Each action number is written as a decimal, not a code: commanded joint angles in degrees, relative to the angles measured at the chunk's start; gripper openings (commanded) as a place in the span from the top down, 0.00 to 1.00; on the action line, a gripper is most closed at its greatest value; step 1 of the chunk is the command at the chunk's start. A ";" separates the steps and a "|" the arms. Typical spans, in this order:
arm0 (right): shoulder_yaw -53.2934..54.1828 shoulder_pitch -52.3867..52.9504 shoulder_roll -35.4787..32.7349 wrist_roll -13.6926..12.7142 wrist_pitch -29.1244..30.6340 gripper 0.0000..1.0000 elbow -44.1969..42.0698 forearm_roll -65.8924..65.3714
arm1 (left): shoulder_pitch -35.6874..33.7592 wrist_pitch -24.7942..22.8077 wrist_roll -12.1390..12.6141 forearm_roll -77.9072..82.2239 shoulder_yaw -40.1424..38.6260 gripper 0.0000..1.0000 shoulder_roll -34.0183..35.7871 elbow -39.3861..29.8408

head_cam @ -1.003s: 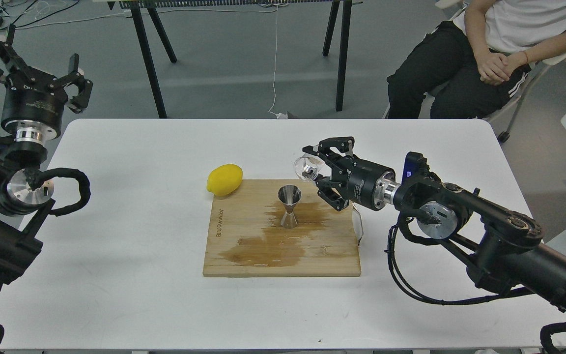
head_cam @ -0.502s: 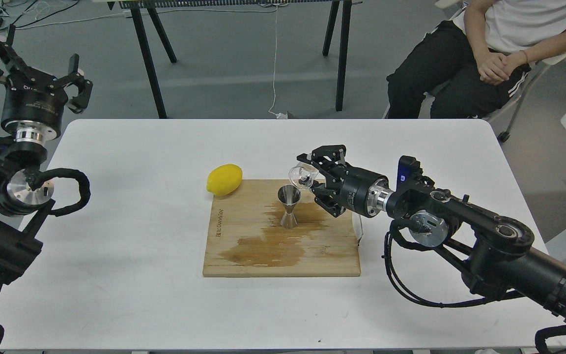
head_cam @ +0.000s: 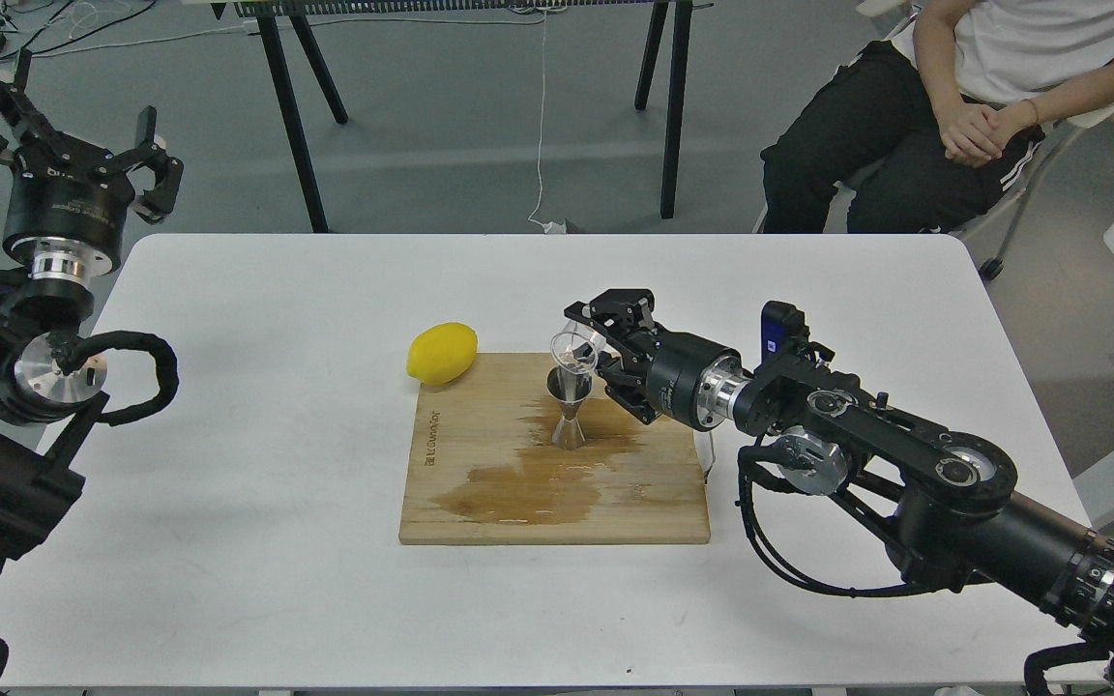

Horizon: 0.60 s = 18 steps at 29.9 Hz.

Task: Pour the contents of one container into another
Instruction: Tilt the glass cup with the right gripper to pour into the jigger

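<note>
Right claw [head_cam: 605,350] is clenched on a small clear glass [head_cam: 573,350], just right of frame centre, and it holds that glass tipped over the steel jigger [head_cam: 569,406]. Glass rim sits right above the jigger's upper cup, touching it or a hair off; I cannot tell which. The glass's long axis lies closer to level than upright, running from its base in the claw at the right out to its mouth at the left and slightly down, so the mouth points at the jigger's opening.

Jigger stands upright on the board [head_cam: 480,503], long axis vertical, mouth to the ceiling, in the middle of the frame. Lemon [head_cam: 442,353] lies at the board's upper left corner, long axis slanting up to the right, out of the play.

How far along? I judge this as the pour itself, the tilt set and the mouth lined up. No stream shows, and whether anything sits in the jigger is too small to read. A dark wet stain spreads across the board around and below the jigger. Left to do, as I read it: finish emptying, bring the glass upright, set it down.

Left claw [head_cam: 64,130] hangs at the upper left of the frame, beyond the table [head_cam: 228,580] edge, fingers spread, gripping nothing.
</note>
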 commanded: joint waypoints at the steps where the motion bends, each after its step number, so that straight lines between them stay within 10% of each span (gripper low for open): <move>1: 0.00 -0.01 -0.04 0.00 -0.07 0.59 0.37 -2.45 | 0.02 0.00 0.01 0.00 0.00 0.00 0.01 0.00; 18: -0.26 -0.18 1.37 1.15 -2.00 0.59 1.69 -14.67 | 0.02 0.00 0.01 0.00 0.00 0.00 0.01 0.00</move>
